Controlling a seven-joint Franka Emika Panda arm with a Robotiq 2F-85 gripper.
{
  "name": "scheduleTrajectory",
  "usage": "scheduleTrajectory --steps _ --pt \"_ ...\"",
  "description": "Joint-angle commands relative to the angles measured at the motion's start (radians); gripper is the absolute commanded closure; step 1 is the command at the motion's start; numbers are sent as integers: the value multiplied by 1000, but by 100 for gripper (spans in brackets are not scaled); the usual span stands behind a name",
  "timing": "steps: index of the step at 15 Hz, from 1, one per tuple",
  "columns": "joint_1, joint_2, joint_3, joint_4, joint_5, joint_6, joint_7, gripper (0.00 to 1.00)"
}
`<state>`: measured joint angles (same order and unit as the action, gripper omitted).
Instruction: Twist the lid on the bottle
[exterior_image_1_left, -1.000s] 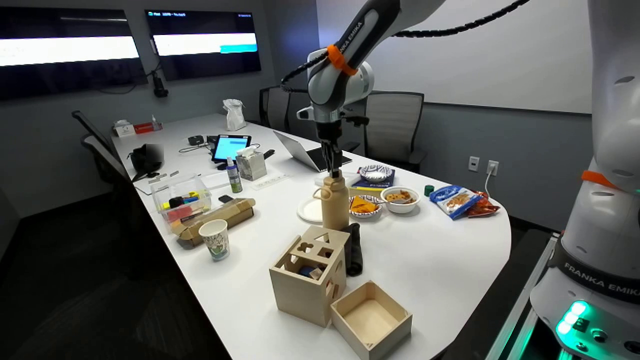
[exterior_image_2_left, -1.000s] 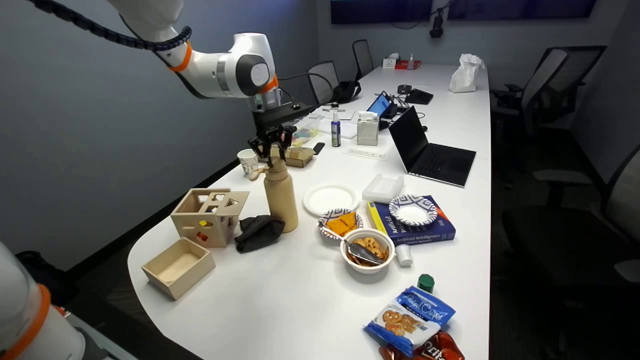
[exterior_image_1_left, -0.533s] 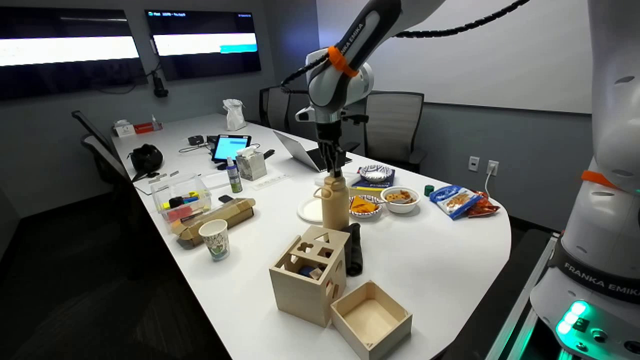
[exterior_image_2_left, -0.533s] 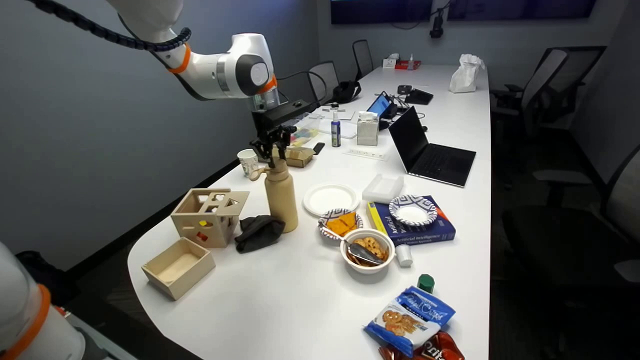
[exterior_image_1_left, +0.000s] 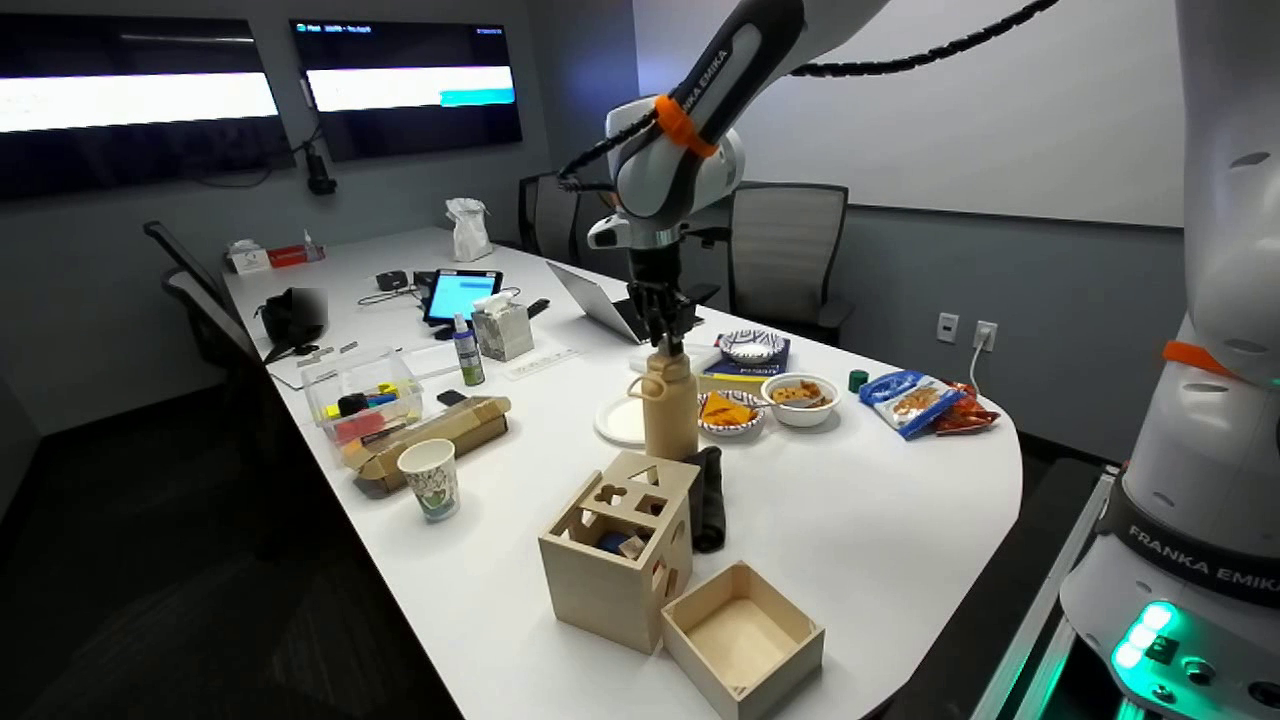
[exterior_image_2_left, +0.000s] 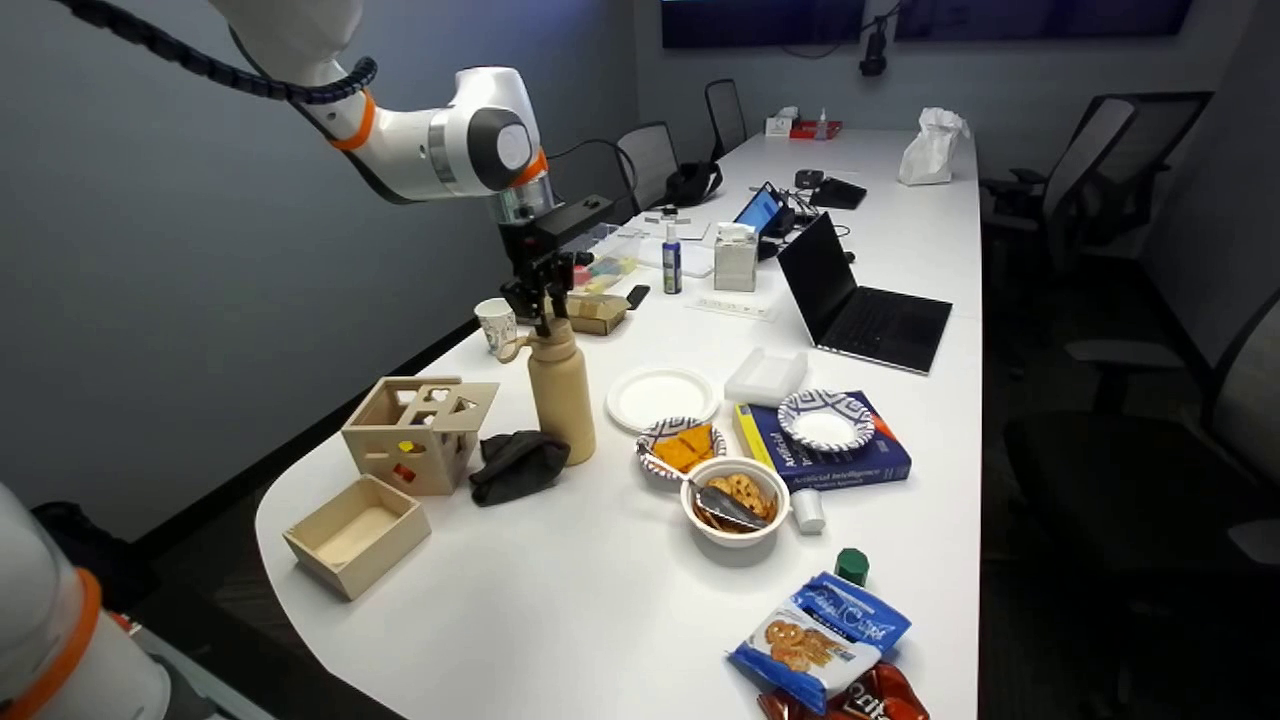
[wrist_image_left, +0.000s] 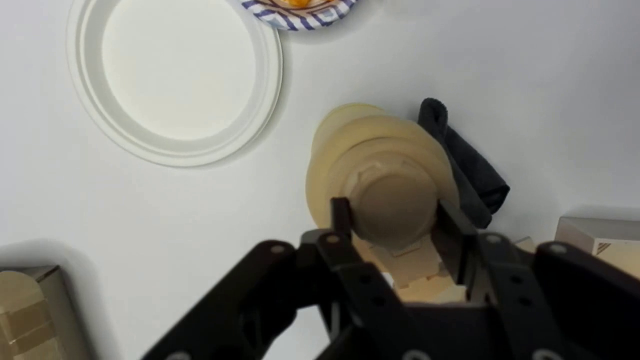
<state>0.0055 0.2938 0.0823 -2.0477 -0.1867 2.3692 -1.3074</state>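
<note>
The pale cream bottle (exterior_image_1_left: 670, 415) stands upright on the white table and also shows in an exterior view (exterior_image_2_left: 563, 400) and in the wrist view (wrist_image_left: 322, 172). A loop handle juts from its neck on the wooden box's side. The round cream lid (wrist_image_left: 395, 205) sits at the bottle's top, seen from above in the wrist view. My gripper (wrist_image_left: 391, 212) points down over the bottle, with one black finger on each side of the lid. Both fingertips appear to touch the lid's sides. In both exterior views the fingers partly hide the lid.
A wooden shape box (exterior_image_1_left: 615, 580) and an open wooden tray (exterior_image_1_left: 742, 640) stand near the bottle. A dark cloth (exterior_image_2_left: 520, 468) lies against the bottle's base. A white plate (exterior_image_2_left: 661, 400), a bowl of chips (exterior_image_2_left: 683, 447) and a snack bowl (exterior_image_2_left: 735, 503) are close by.
My wrist has turned a little about the upright axis, and its black side mount has swung round. The arm has shifted slightly. The fingers stay at the lid and the bottle stays in place.
</note>
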Motion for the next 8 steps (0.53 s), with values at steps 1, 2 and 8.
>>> scheduleTrajectory --steps 1,2,8 --pt "-3 -11 8 -32 -26 -9 -66 80" --pt "-2 -14 9 -35 -31 -9 -78 80" --pt "3 -59 10 -64 -56 -5 -139 80"
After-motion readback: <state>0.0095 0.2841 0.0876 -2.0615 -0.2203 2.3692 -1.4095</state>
